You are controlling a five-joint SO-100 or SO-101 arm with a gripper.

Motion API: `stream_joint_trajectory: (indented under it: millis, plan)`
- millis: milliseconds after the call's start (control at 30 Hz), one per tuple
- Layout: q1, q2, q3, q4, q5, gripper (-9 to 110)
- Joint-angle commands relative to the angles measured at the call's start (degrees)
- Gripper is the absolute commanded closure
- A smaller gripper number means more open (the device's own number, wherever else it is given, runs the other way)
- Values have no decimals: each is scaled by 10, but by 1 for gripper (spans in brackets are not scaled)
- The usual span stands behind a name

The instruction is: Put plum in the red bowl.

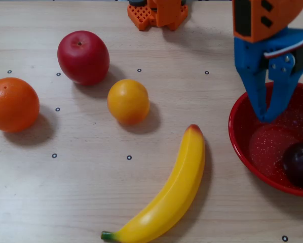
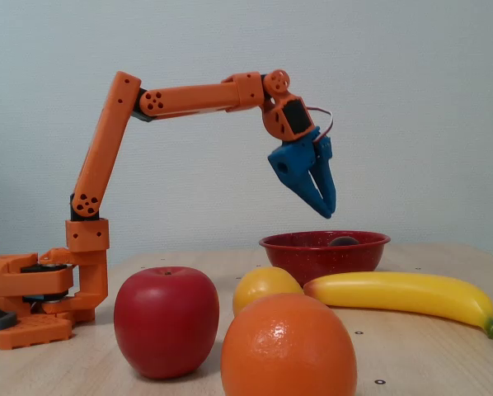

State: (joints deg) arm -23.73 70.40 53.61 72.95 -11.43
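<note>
The dark purple plum (image 1: 299, 163) lies inside the red speckled bowl (image 1: 238, 137) at the right edge of the overhead view. In the fixed view only the plum's top (image 2: 343, 241) shows over the bowl's rim (image 2: 325, 254). My blue gripper (image 1: 266, 115) hangs above the bowl's far side, well clear of the rim in the fixed view (image 2: 327, 211). Its fingers meet at the tips and hold nothing. It does not touch the plum.
A red apple (image 1: 83, 56), an orange (image 1: 12, 104), a small yellow-orange fruit (image 1: 128, 101) and a banana (image 1: 166, 195) lie on the wooden table left of the bowl. The arm's orange base (image 1: 156, 12) stands at the back.
</note>
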Motion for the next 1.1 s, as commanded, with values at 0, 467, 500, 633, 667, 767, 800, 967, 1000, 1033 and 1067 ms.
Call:
stream_joint_trajectory:
  millis: [0, 467, 500, 633, 667, 767, 800, 967, 1000, 1033, 1067]
  plan:
    - [20, 105, -47, 8, -3, 102]
    - [66, 240, 92, 10, -11, 102]
    - [69, 253, 108, 10, -11, 102]
    - [84, 311, 171, 6, -8, 102]
    - [89, 326, 188, 4, -9, 102]
    - [102, 370, 233, 3, -8, 102]
    - [106, 386, 247, 4, -8, 102]
    - [127, 461, 320, 7, -7, 102]
    - [132, 475, 332, 8, -7, 102]
    - [137, 488, 344, 9, -8, 102]
    - [143, 498, 353, 11, -8, 102]
